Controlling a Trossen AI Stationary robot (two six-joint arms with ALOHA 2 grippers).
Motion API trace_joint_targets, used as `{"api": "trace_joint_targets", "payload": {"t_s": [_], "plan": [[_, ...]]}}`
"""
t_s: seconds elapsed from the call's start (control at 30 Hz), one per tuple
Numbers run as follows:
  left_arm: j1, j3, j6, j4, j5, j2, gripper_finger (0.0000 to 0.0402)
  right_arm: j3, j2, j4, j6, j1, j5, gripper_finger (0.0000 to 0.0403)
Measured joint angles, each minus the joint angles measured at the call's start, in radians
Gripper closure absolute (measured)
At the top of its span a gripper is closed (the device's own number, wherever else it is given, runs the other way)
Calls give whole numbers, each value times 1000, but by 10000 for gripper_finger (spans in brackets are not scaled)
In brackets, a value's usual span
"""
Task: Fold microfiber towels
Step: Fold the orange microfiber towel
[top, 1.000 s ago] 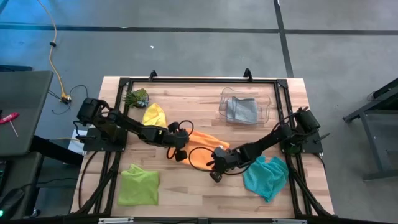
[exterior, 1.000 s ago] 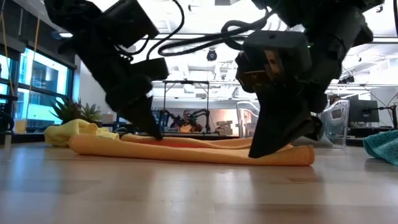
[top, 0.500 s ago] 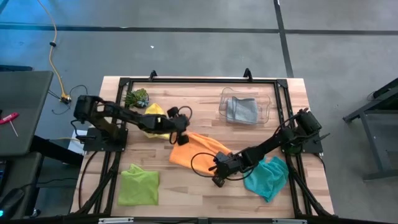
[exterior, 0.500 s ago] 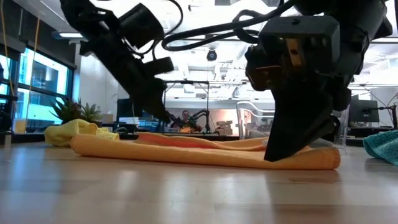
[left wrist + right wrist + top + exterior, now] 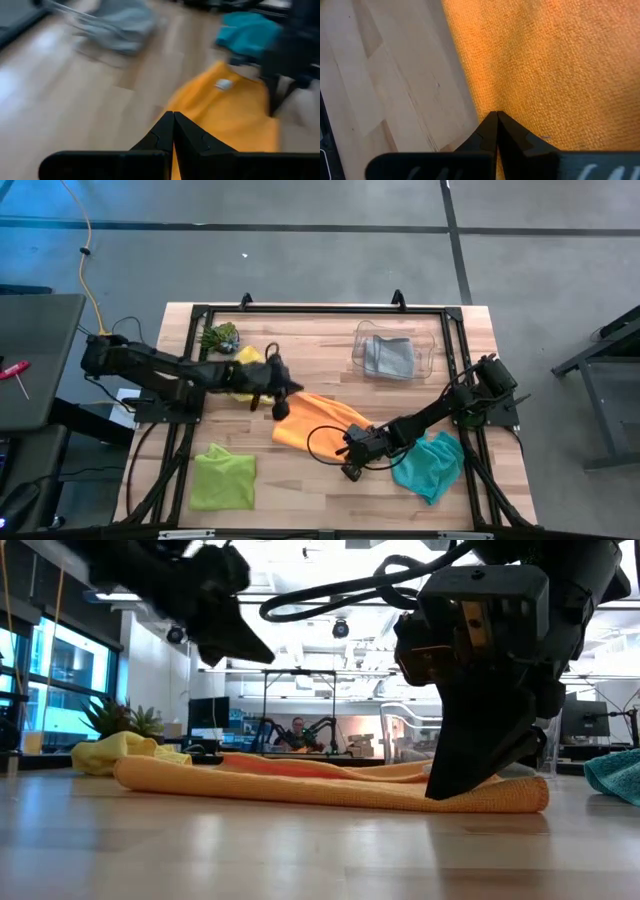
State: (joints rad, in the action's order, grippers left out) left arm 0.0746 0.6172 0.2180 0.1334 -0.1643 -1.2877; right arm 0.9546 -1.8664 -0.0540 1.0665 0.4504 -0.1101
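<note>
The flat orange cloth towel [image 5: 555,65] looks soft and fuzzy, with lots of tiny bumps all over it. It is matt, not shiny at all. The crumpled teal cloth towel [image 5: 428,463] and the lime green cloth towel [image 5: 222,477] look soft and matt too. The pale wooden table top [image 5: 310,340] is smooth, made of long planks with thin grain lines, and it has a gentle shine down low. The see-through plastic bin [image 5: 432,352] is glossy, and a soft grey cloth towel [image 5: 388,357] lies inside. The black frame [image 5: 320,309] around the table looks like hard matt metal.
</note>
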Motion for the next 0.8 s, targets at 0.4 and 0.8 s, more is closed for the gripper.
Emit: {"api": "trace_joint_targets", "payload": {"t_s": [0.4,0.8], "plan": [[-245,-144,244,316,-63,-222,402,0,1,6,-34,-9,11,403],[-313,-49,374,447,-64,-487,402,-2,7,10,-76,-26,45,403]]}}
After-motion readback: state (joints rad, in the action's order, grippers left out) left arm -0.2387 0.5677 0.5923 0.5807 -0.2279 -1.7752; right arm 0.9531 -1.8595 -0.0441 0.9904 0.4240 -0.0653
